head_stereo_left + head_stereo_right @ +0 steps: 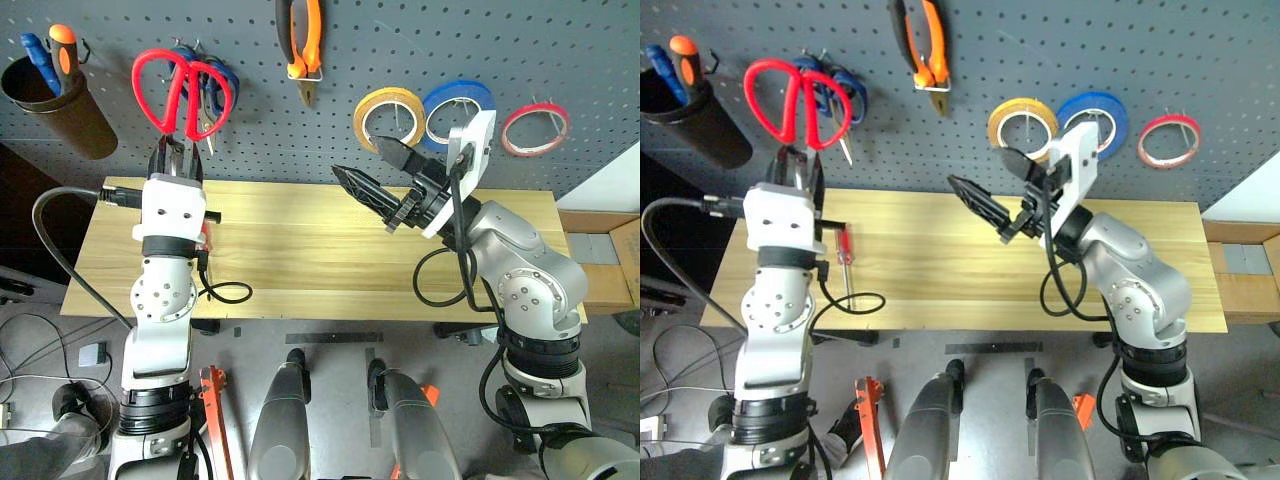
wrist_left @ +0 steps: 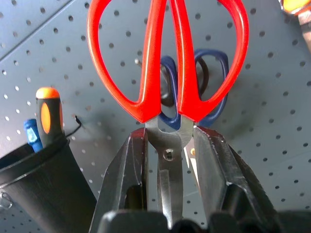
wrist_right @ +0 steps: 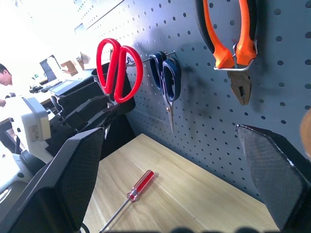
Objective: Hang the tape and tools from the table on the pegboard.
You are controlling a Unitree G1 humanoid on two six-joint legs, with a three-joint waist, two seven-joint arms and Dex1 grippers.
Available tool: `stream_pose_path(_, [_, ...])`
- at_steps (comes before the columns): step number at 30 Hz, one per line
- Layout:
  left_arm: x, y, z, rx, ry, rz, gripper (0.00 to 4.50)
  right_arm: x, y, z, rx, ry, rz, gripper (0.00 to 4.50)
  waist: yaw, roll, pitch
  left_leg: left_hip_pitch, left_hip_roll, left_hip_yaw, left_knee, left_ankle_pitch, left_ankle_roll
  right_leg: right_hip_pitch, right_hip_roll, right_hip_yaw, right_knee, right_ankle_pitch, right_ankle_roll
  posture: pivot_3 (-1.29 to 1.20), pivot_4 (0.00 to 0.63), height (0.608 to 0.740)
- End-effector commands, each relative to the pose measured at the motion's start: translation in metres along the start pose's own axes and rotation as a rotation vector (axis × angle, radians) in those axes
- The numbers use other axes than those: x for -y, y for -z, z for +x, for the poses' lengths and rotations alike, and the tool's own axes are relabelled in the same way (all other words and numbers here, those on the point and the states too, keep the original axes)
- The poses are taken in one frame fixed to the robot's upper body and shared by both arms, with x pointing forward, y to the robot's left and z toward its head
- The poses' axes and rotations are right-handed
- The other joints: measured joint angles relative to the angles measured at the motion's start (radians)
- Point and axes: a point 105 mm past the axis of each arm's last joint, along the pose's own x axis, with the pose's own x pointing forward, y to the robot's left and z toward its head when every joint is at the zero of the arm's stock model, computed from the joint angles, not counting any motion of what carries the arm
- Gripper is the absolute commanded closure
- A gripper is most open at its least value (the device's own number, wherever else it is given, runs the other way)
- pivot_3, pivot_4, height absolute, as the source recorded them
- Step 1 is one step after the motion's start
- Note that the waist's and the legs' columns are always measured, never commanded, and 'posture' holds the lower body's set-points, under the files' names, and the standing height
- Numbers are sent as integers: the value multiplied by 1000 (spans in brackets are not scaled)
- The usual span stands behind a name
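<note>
Far left: a black cup [image 1: 55, 110] hangs on the pegboard [image 1: 560, 50] with two screwdrivers in it, one blue-handled [image 1: 36, 52], one orange-handled [image 1: 63, 48]. Upright storage, so the tips stay out of your way.

Your left end effector [image 1: 176, 160] is clamped on the steel blades of the red scissors [image 1: 180, 92], handles up. Held by the blades so the finger loops stay free to slip over a hook. The loops sit in front of the blue scissors [image 3: 166, 73], which already hang on a hook; I cannot tell whether the red loops are on a hook yet.

Near the left arm, one red screwdriver [image 1: 845, 248] lies flat on the counter [image 1: 300, 250], likely the last item still to hang.

Middle, high up: one pair of orange pliers [image 1: 303, 45] hangs nose down in a wire holder.

Your right end effector [image 1: 370, 170] hovers over the counter, fingers spread wide, holding nothing; probably kept off to the side, away from the left arm.

Right: three tape rolls on hooks, yellow [image 1: 388, 118], blue [image 1: 458, 110], red [image 1: 535, 128].

Count: scissors 2, screwdrivers 3, pliers 1, tape 3, cup 1.
</note>
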Motion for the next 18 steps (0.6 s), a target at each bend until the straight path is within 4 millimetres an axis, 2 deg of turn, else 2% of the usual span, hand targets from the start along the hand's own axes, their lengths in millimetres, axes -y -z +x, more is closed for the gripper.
stream_pose_path(1, [-11, -6, 4, 27, -43, -3, 3497, -10, -15, 0, 60, -33, -38, 0, 0, 0, 0, 0, 0, 0, 0, 0, 0, 0, 0, 0, 0, 0, 0, 156, 396, 740])
stream_pose_path(5, [-11, 6, 10, -35, -55, -56, 3497, -10, -17, 1, 65, -30, -42, 0, 0, 0, 0, 0, 0, 0, 1, 0, 0, 0, 0, 0, 1, 0, 0, 149, 393, 740])
stream_pose_path(13, [11, 12, 17, -67, 22, -70, 3497, -9, -17, 1, 63, -21, -51, 0, -1, 0, 0, 0, 0, 0, 1, 0, 0, 0, 0, 0, 1, 0, 0, 148, 393, 740])
stream_pose_path(18, [16, 19, 19, -105, 33, -74, 3497, -10, -17, 1, 59, -18, -56, 0, -1, 0, 0, 0, 0, 0, 1, 0, 0, 0, 0, 0, 1, 0, 0, 136, 390, 740])
